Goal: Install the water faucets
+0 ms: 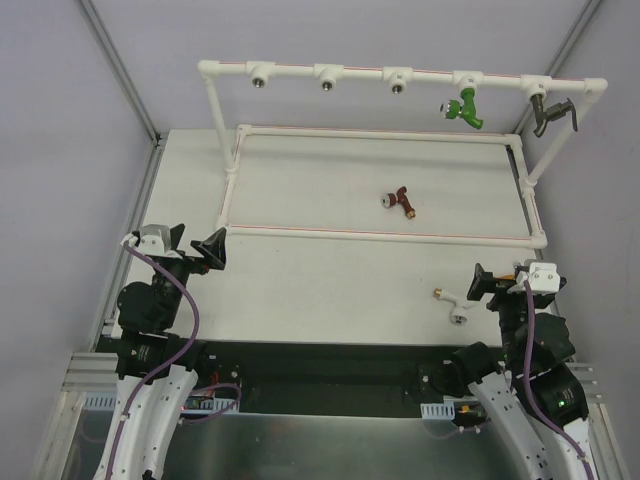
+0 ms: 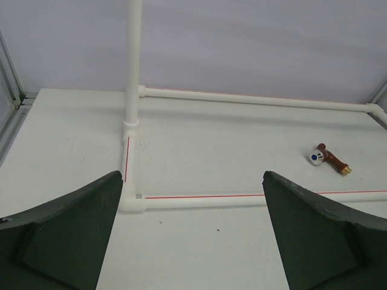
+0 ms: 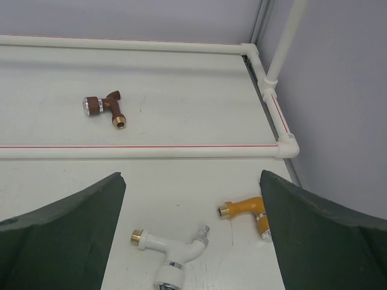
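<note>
Near edge: left gripper (image 2: 192, 179) has its jaws spread fully and nothing between them, parked beside the frame's near-left corner. Right gripper (image 3: 192, 177) is the same, wide apart and empty.

White faucet (image 3: 166, 251) lies flat on the table (image 1: 300, 290) just under the right gripper. The orange faucet (image 3: 249, 211) is beside it, close to the right-hand finger. Dark red faucet (image 1: 401, 200) lies further out, inside the pipe frame (image 1: 380, 132) base, well apart from both arms.

Far rail: green faucet (image 1: 465, 107) and dark grey faucet (image 1: 548, 112) are seated in the two right-hand fittings. Three sockets (image 1: 328, 84) to their left are bare, so three faucets are likely left to fit.

Risks:
- White and orange lie close together, so a descent on one could nudge the other. Orange is near the table's right edge and might get pushed against the side wall.
- The faucets lie flat with curved bodies. An off-centre pinch could make one roll or twist in the jaws, leaving the thread misaligned.
- An angled thread entry would probably cross-thread or jam.
- The frame looks light, so push-in force may shift or tip it.
</note>
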Action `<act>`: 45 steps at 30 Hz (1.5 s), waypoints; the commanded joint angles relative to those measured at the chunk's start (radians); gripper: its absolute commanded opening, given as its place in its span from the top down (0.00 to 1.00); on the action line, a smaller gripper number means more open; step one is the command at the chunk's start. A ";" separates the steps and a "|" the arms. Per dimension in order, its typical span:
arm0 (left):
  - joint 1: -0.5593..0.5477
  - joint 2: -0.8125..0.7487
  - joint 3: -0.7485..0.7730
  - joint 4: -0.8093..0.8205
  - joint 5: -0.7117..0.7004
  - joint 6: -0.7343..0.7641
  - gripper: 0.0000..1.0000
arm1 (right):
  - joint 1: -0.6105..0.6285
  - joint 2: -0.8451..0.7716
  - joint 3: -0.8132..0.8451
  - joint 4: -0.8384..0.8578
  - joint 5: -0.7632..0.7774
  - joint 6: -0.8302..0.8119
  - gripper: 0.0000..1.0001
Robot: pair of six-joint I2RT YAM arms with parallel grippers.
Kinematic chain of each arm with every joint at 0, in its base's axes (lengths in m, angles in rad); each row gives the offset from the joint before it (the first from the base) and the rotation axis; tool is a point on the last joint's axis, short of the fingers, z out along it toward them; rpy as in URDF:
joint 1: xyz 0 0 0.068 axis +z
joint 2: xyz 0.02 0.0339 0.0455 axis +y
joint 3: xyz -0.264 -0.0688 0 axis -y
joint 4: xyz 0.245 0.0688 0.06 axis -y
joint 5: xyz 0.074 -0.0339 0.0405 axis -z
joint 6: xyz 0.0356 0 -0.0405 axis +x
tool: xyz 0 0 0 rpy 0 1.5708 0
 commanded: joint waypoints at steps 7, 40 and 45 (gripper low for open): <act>0.015 0.009 0.020 0.021 0.004 0.005 0.01 | 0.004 -0.192 0.014 0.046 -0.326 -0.067 0.04; -0.088 -0.236 0.005 0.006 -0.068 0.028 0.01 | -0.034 1.162 0.299 0.025 -0.463 0.384 0.04; -0.109 -0.258 0.000 0.006 -0.079 0.043 0.01 | -0.042 1.384 0.407 0.138 -0.459 0.262 0.04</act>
